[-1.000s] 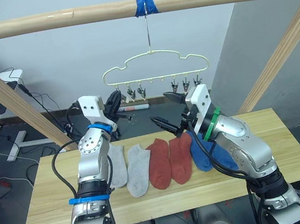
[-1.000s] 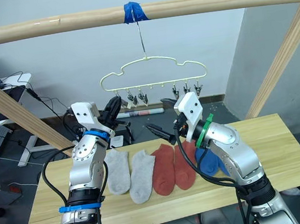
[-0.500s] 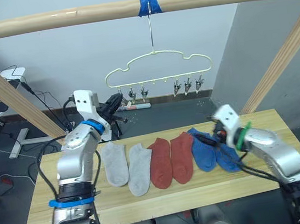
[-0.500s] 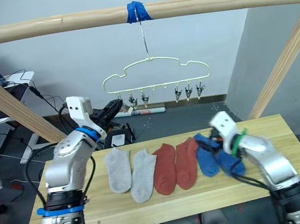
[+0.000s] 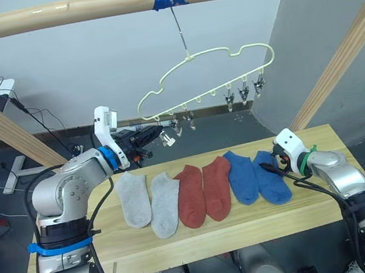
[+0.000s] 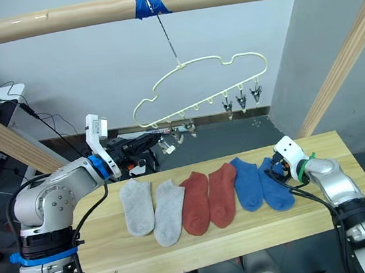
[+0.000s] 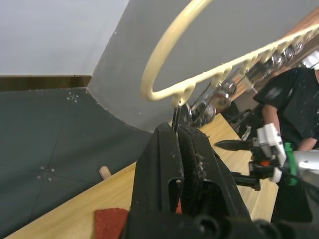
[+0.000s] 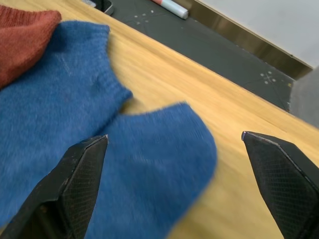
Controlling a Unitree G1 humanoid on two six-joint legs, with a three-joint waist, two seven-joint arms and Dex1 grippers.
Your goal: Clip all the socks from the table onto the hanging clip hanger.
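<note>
The left pincer is closed on a clip of the tilted clip hanger. The right pincer is wide over the outer blue sock on the table.

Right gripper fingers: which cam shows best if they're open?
Right wrist view: the right gripper is spread wide over the outer blue sock. The eye views show it small at that sock's cuff; the left wrist view shows it far off.
</note>
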